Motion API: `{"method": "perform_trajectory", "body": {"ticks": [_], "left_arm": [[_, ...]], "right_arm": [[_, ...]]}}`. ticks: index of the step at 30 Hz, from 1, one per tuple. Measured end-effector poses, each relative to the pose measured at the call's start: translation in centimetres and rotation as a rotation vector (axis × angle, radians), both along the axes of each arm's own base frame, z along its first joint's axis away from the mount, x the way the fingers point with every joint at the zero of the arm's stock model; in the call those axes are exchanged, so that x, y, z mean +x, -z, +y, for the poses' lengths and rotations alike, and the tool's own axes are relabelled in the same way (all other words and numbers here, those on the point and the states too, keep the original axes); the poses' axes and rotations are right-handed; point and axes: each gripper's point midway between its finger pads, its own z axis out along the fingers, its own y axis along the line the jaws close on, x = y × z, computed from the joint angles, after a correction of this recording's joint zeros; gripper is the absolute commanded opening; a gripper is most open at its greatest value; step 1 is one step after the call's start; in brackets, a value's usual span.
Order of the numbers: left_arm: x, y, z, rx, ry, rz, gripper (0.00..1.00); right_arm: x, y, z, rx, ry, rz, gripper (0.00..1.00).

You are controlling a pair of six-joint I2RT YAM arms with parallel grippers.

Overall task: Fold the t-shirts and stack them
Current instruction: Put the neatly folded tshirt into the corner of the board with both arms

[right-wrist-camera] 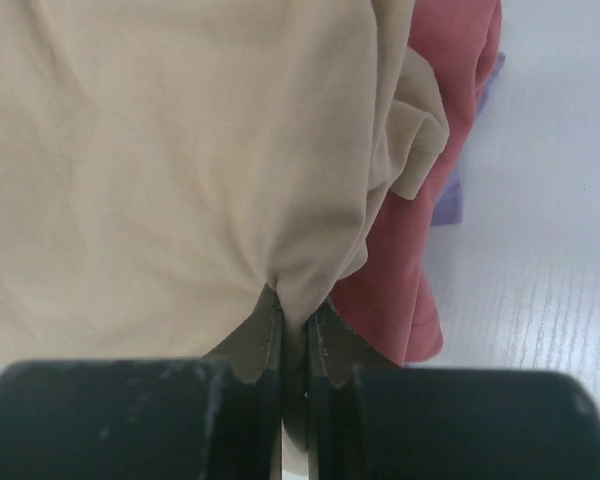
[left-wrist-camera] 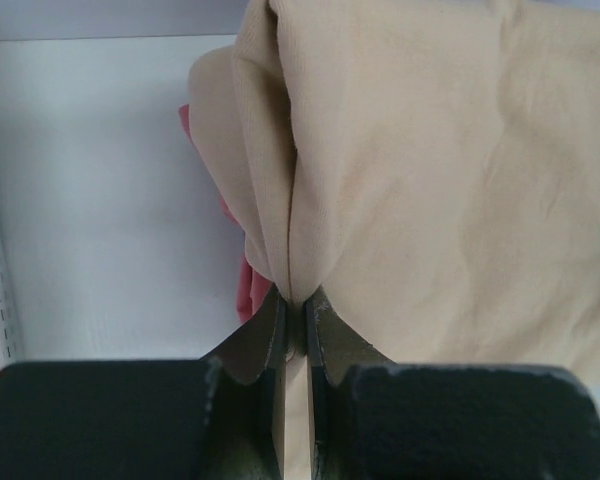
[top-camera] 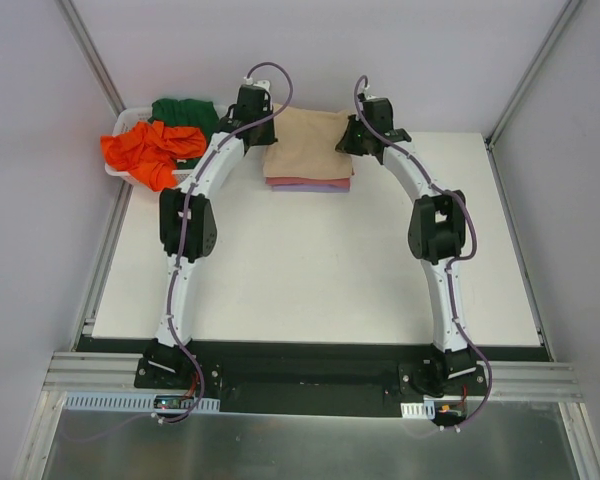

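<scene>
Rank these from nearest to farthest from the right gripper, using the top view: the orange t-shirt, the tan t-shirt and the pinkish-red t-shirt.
1. The tan t-shirt: pinched in the right gripper, on top of the pile.
2. The pinkish-red t-shirt: just under the tan one, toward the table's middle.
3. The orange t-shirt: far left, crumpled over the white basket.

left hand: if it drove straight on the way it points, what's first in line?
The tan t-shirt: the left hand is shut on its edge, so going on would likely just bunch that cloth. The pinkish-red t-shirt shows just left of the fold; depth unclear.
</scene>
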Motion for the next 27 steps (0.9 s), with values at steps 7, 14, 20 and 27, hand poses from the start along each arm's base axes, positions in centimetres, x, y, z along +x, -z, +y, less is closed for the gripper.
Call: {"method": "perform_trajectory", "body": {"ticks": [7,14,20,27], "left_arm": [[0.8,1.8,0.4,-0.01,0.001,0.017,0.0],[2.0,4.6,0.6,-0.025,0.012,0.032,0.14],[2.6,5.4,1.0,-0.02,0.003,0.025,0.32],[3.4,4.9,2.1,-0.014,-0.028,-0.003,0.46]], "right_arm": [[0.4,1.7,0.2,0.026,0.015,0.027,0.0],[0.7,1.9,0.2,0.051,0.037,0.029,0.06],[0.9,2.2,0.0,0.069,0.067,0.038,0.34],[2.2,2.8,-2.0,0.1,0.155,0.049,0.51]]}}
